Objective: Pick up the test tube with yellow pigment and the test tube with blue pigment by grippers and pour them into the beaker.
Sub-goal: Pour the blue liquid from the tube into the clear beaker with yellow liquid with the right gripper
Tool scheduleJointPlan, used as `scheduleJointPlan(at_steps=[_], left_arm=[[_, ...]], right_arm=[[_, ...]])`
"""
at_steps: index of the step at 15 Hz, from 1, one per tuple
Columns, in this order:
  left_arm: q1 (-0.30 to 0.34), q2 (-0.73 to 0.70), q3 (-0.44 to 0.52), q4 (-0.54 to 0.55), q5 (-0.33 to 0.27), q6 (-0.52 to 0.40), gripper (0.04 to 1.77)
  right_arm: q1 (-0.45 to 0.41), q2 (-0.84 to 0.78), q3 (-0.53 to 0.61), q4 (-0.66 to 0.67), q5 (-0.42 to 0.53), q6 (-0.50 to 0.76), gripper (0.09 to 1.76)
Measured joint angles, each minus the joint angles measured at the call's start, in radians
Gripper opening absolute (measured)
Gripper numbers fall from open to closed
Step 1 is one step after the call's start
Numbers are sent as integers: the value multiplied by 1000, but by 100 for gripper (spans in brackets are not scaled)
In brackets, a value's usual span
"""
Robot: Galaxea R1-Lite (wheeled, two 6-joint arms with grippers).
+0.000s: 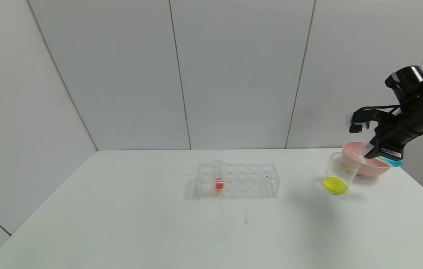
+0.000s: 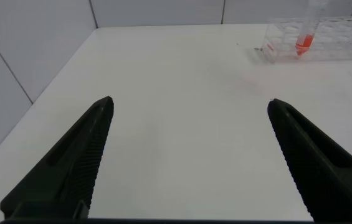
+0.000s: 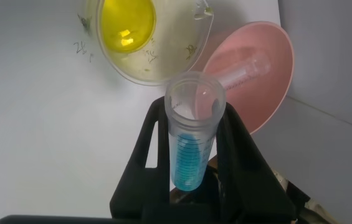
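Observation:
My right gripper (image 1: 375,156) is shut on the test tube with blue pigment (image 1: 390,161), held tilted almost level at the far right of the table. In the right wrist view the tube (image 3: 190,152) sits between the fingers (image 3: 149,134), its open mouth towards the beaker (image 3: 143,38), and the blue liquid is still inside. The beaker (image 1: 340,172) stands upright with yellow liquid in its bottom. No tube with yellow liquid is in view. My left gripper (image 2: 188,102) is open and empty over bare table, outside the head view.
A pink bowl (image 1: 374,170) stands just behind the beaker, under my right gripper; an empty clear tube (image 3: 245,67) lies in it. A clear rack (image 1: 247,181) at mid-table holds one tube of orange-red liquid (image 1: 218,180). The table's right edge is close.

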Motion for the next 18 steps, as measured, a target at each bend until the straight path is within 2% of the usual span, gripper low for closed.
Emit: scheduleJointPlan(at_steps=[5, 12, 15, 18], left_arm=[[0, 0, 0, 0, 0, 0, 176], [0, 0, 0, 0, 0, 0, 176], [0, 0, 0, 0, 0, 0, 176], [0, 0, 0, 0, 0, 0, 176]], right_arm=[[31, 11, 0, 3, -77, -3, 50], [82, 36, 0, -17, -284, -52, 50], [101, 46, 0, -29, -306, -56, 50], [119, 56, 0, -29, -373, -73, 50]])
